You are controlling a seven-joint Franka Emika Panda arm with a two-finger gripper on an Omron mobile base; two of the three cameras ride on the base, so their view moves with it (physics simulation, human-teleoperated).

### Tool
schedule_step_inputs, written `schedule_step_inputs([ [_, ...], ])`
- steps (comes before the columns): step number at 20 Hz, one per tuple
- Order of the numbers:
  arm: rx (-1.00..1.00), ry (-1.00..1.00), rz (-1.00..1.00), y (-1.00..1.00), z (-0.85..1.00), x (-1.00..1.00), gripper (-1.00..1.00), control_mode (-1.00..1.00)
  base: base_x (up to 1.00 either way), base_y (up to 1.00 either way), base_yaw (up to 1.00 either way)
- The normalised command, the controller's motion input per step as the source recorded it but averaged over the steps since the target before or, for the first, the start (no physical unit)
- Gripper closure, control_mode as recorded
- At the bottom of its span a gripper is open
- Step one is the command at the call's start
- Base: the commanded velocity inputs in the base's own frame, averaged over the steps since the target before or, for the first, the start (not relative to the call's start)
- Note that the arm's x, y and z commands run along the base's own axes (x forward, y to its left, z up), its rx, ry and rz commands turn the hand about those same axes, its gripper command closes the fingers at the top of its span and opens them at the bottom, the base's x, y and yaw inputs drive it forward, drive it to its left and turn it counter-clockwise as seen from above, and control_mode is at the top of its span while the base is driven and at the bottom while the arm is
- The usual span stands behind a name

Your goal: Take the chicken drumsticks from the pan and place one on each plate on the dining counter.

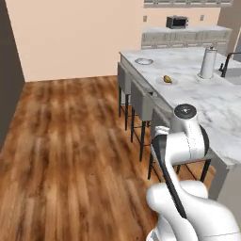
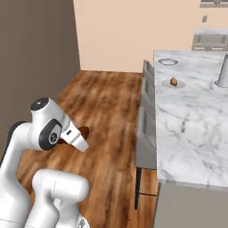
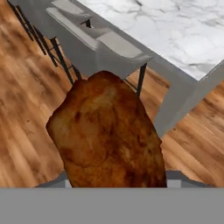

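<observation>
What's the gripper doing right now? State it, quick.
Gripper: shut on a chicken drumstick, carried above the wooden floor beside the dining counter.

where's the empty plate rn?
The empty plate sits at the dining counter's far corner, chair side, beyond the plate holding a drumstick.

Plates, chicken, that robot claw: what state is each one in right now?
Near plate: on the island counter, a drumstick lying on it.
Far plate: on the counter, nothing on it.
Second drumstick: carried above the wooden floor, not yet over the counter.
Gripper: shut on the second drumstick.
Paper towel roll: standing upright.
</observation>
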Motion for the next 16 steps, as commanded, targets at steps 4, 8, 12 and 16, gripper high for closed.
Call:
schedule_step_inputs([
  [4, 0.0, 0.0, 0.0, 0.0, 0.0, 0.0, 1.0, 1.0, 0.76, 0.89, -0.42],
  [8, 0.0, 0.0, 0.0, 0.0, 0.0, 0.0, 1.0, 1.0, 0.76, 0.87, -0.46],
  [12, 0.0, 0.0, 0.0, 0.0, 0.0, 0.0, 1.0, 1.0, 0.77, 0.81, -0.48],
  [16, 0.0, 0.0, 0.0, 0.0, 0.0, 0.0, 1.0, 1.0, 0.88, 0.75, -0.49],
])
